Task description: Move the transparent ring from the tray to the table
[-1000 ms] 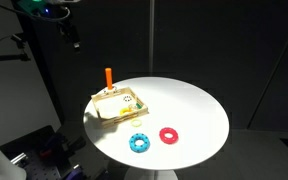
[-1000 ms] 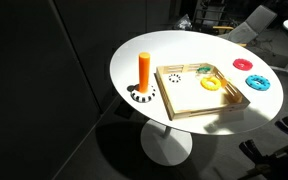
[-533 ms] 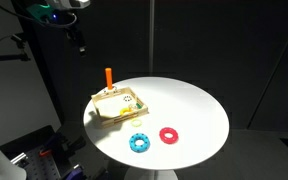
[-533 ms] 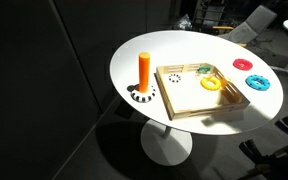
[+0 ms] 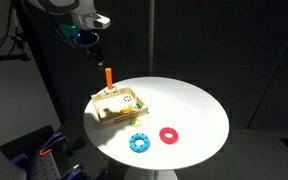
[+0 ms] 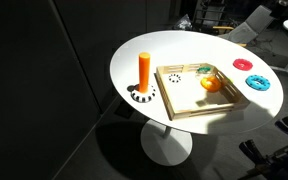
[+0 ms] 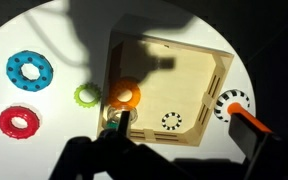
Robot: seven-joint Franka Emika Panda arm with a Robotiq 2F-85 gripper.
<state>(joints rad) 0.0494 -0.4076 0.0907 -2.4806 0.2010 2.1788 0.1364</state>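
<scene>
The tan wooden tray [image 5: 119, 106] [image 6: 200, 92] [image 7: 174, 70] sits on the round white table [image 5: 189, 105] [image 6: 154, 50] [image 7: 54, 35]. In the wrist view a faint clear ring [image 7: 112, 117] shows by the tray's corner, next to an orange ring [image 7: 124, 95]; I can make it out in both exterior views. My gripper [image 5: 92, 44] hangs high above the table's edge near the tray. Its dark fingers frame the bottom of the wrist view [image 7: 174, 160], wide apart and empty.
An orange peg [image 5: 108, 77] [image 6: 144, 68] [image 7: 252, 122] stands on a striped base beside the tray. A black-and-white ring [image 6: 175, 77] [image 7: 172, 121] lies in the tray. A green ring [image 7: 87, 95], a blue dotted ring [image 5: 139, 142] [image 7: 30, 71] and a red ring [image 5: 169, 134] [image 7: 20, 122] lie on the table.
The arm has come down and to the right into view, toward the table. Its shadow now falls over the tray's corner with the orange ring.
</scene>
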